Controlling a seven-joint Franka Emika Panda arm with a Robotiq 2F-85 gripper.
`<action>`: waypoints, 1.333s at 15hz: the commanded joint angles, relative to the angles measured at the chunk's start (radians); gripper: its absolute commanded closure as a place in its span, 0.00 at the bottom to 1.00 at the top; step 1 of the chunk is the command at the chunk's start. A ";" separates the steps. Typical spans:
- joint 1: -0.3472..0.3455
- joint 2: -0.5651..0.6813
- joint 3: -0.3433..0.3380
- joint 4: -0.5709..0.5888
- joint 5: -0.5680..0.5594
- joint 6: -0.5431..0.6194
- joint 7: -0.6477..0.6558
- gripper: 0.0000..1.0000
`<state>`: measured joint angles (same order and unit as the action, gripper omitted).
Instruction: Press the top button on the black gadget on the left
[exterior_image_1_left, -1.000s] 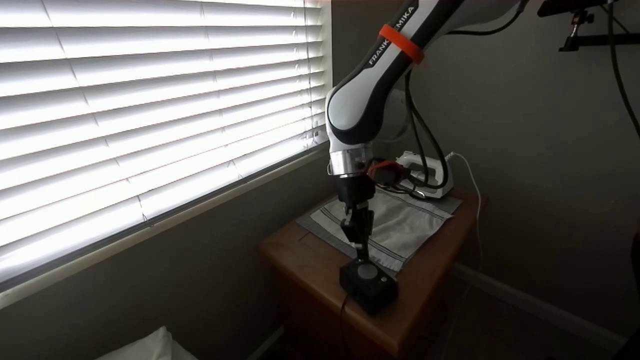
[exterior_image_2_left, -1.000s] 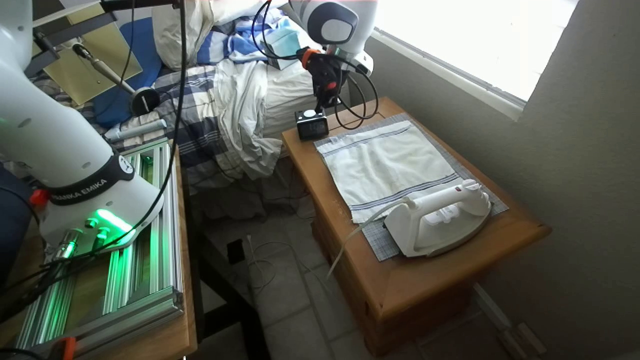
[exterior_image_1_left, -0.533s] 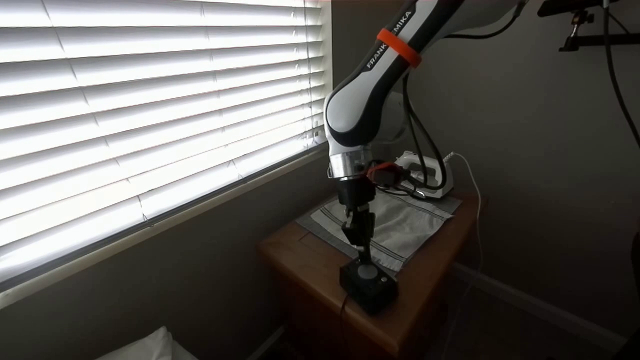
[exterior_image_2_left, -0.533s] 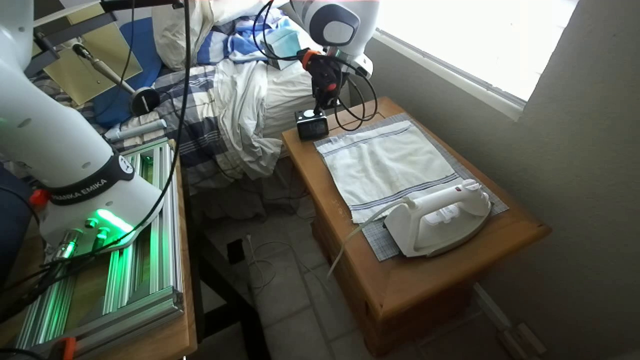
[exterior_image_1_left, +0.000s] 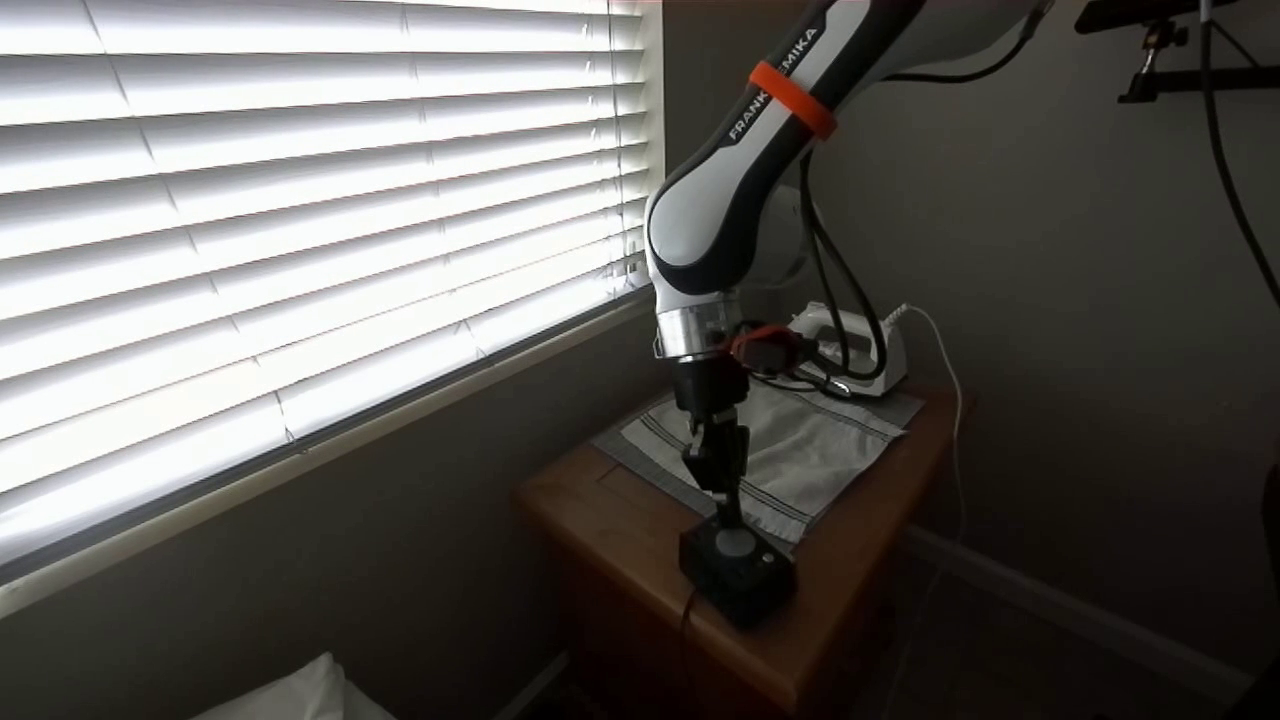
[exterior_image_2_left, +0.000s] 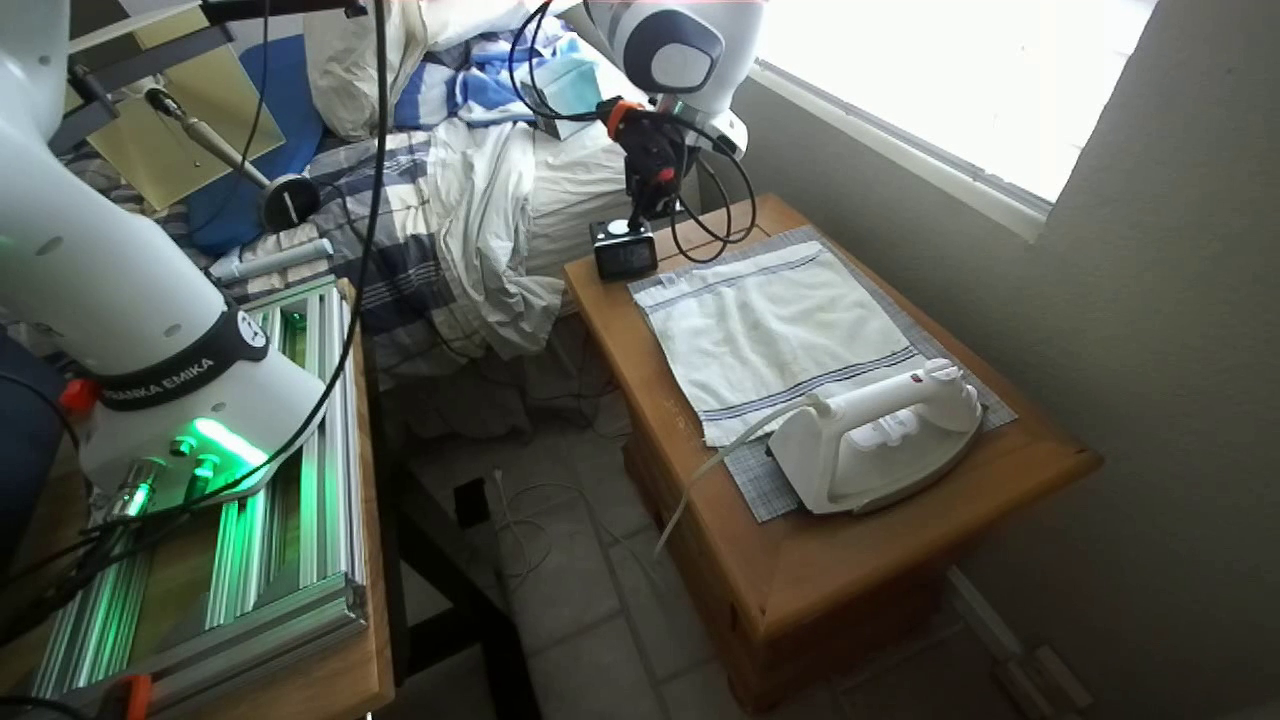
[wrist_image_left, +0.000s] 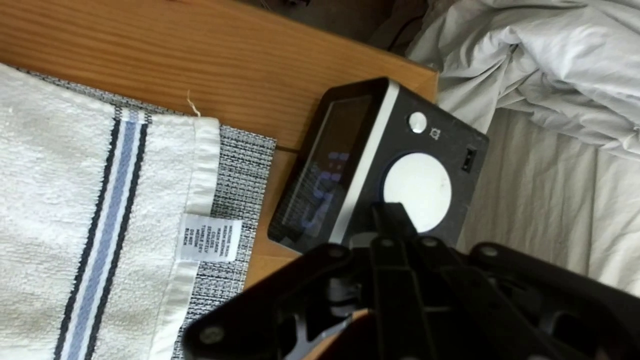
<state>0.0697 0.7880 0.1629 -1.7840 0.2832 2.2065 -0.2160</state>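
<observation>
Slight shifts only are shown since the earlier frames: in an exterior view the forearm has been carried a little left and down, and the gripper has been brought slightly lower and closer to the large round button of the black digital alarm clock. That clock is found near a corner of the wooden nightstand, below and right of the middle of that view, and just right of centre in the wrist view.

Fingertips are drawn together, with nothing seen between them. Part of the button's lower left is covered by them in the wrist view; whether it is touched cannot be told.

For a clean press, the tips are best shifted over the button's middle, up and right in the wrist view, then sent straight down, since a push at the rim might be missed. A short, gentle stroke should suffice; the clock could be slid by a slanting one. The small round button above, marked with an alarm symbol, should be avoided.

No brand is seen on the clock, and the bluish digits on its display cannot be read with certainty. On the care label of the striped towel, "TUMBLE DRY" and "DO NOT BLEACH" can be made out. "FRANKA EMIKA" is printed on the base collar at the left of an exterior view; on the forearm the name is partly hidden by an orange band.
</observation>
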 joint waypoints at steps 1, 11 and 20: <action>0.007 0.044 -0.015 0.051 -0.038 -0.007 0.062 1.00; 0.012 0.004 -0.002 0.042 -0.037 -0.030 0.095 1.00; 0.072 -0.203 -0.067 -0.080 -0.149 -0.036 0.224 0.74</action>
<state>0.0998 0.7053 0.1461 -1.7738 0.2142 2.1684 -0.0823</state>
